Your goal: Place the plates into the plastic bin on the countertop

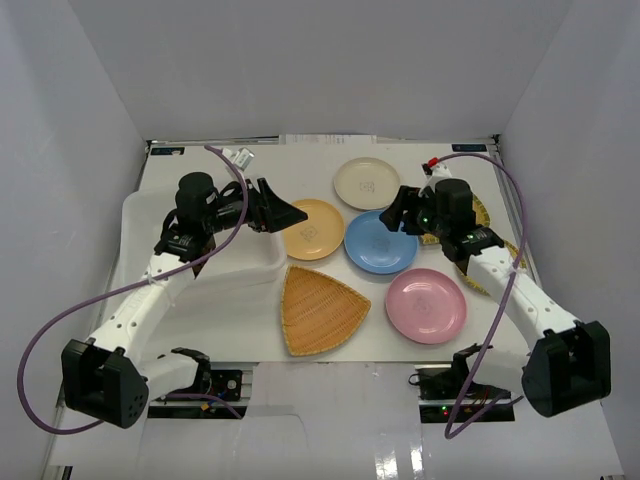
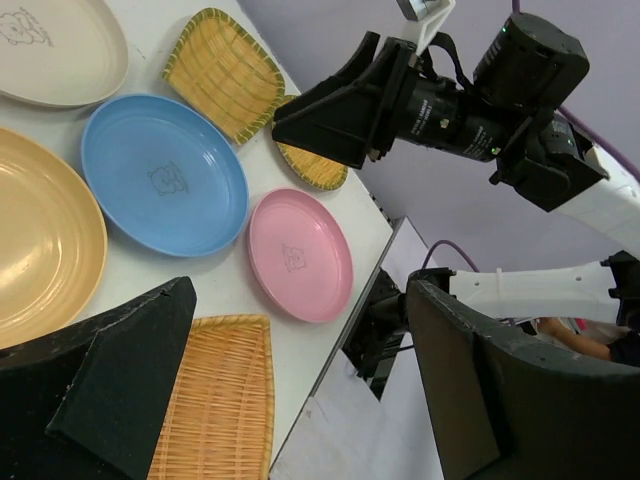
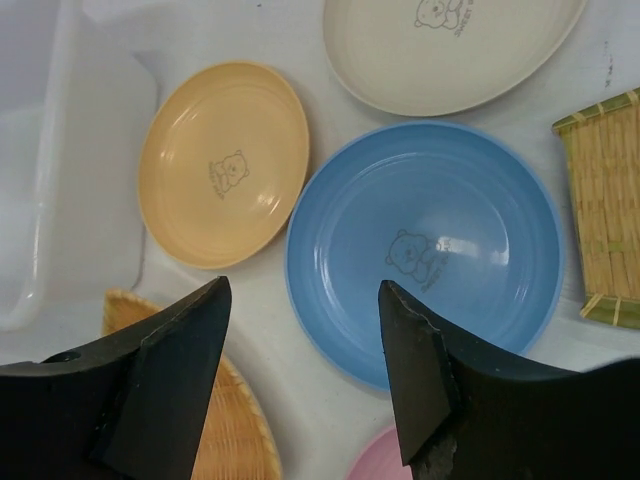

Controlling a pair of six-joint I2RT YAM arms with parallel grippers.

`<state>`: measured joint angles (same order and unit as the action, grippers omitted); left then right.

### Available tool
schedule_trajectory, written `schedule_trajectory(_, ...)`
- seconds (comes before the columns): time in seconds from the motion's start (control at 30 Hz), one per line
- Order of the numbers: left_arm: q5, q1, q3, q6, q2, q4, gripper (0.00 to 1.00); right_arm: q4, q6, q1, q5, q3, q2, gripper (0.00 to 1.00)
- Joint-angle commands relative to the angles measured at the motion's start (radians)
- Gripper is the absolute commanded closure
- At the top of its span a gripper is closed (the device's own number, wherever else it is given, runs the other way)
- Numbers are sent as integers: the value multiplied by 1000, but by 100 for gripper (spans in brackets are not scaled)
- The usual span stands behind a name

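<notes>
Four round plates lie on the countertop (image 1: 470, 335): cream (image 1: 366, 183), yellow-orange (image 1: 312, 229), blue (image 1: 380, 242) and pink (image 1: 426, 305). A wicker dish (image 1: 318, 310) lies in front of them. Two more wicker dishes (image 1: 484, 212) are partly hidden under my right arm. The plastic bin (image 1: 135, 215) sits at the left, and my left arm hides much of its inside. My left gripper (image 1: 285, 212) hangs open over the bin's right edge, beside the yellow-orange plate (image 2: 40, 240). My right gripper (image 3: 303, 288) is open above the blue plate (image 3: 430, 240), holding nothing.
White walls close in the countertop on three sides. Purple cables loop from both arms. A paper sheet (image 1: 330, 140) lies along the back edge. In the left wrist view the right gripper (image 2: 330, 115) hovers over a wicker dish (image 2: 315, 165).
</notes>
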<state>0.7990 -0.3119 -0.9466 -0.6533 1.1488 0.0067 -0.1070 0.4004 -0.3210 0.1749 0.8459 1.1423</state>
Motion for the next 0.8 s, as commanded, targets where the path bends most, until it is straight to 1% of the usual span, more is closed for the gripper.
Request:
schedule_trajectory(0.0,-32,-1,-3,46,-27,-34,2,-43,-93,-48,-184,108,97,34)
schedule_trajectory(0.03,-35,-1,-12,55,-20,-48,2,-54,-107,-55,-239,134,165,35)
schedule_trajectory(0.07,-35,-3,-15,58,-17,-65,2,-63,-120,-62,-256,187,200,35)
schedule_trajectory(0.1,-41,-1,-15,58,-15,-65,2,-71,-133,-76,-311,215,236,36)
schedule_trajectory(0.13,-46,-3,-15,58,-15,-65,2,-75,-168,-78,-336,244,313,39)
schedule_trajectory(0.17,-47,-3,-15,58,-17,-65,2,-85,-187,-79,-348,316,350,46)
schedule_trajectory(0.2,-55,-3,-17,61,-15,-66,2,-117,-207,-78,-370,361,394,46)
schedule_trajectory(0.23,-60,-3,-27,64,-6,-71,2,-131,-256,-79,-356,410,486,49)
schedule_trajectory(0.27,-63,-4,-37,64,5,-86,2,-141,-299,-84,-313,514,531,51)
schedule_trajectory(0.3,-63,-9,-46,66,14,-91,2,-151,-337,-92,-229,566,580,51)
schedule_trajectory(0.33,-67,-15,-64,73,32,-97,6,-175,-368,-101,-219,622,674,50)
schedule_trajectory(0.37,-79,-32,-73,80,40,-117,8,-203,-446,-124,-212,681,721,47)
schedule_trajectory(0.4,-98,-44,-84,92,43,-134,10,-238,-483,-133,-190,813,773,45)
schedule_trajectory(0.43,-159,-58,-96,124,48,-154,14,-269,-509,-141,-193,876,866,42)
schedule_trajectory(0.47,-188,-79,-116,136,55,-190,17,-314,-544,-148,-195,933,908,41)
schedule_trajectory(0.5,-211,-88,-124,145,57,-203,19,-339,-558,-156,-164,991,951,41)
schedule_trajectory(0.53,-239,-93,-130,153,57,-212,20,-361,-566,-158,-144,1094,1023,42)
schedule_trajectory(0.63,-277,-110,-144,176,58,-243,23,-411,-575,-165,-141,1240,1140,41)
schedule_trajectory(0.77,-356,-122,-158,207,42,-287,26,-421,-584,-188,-130,1285,1211,42)
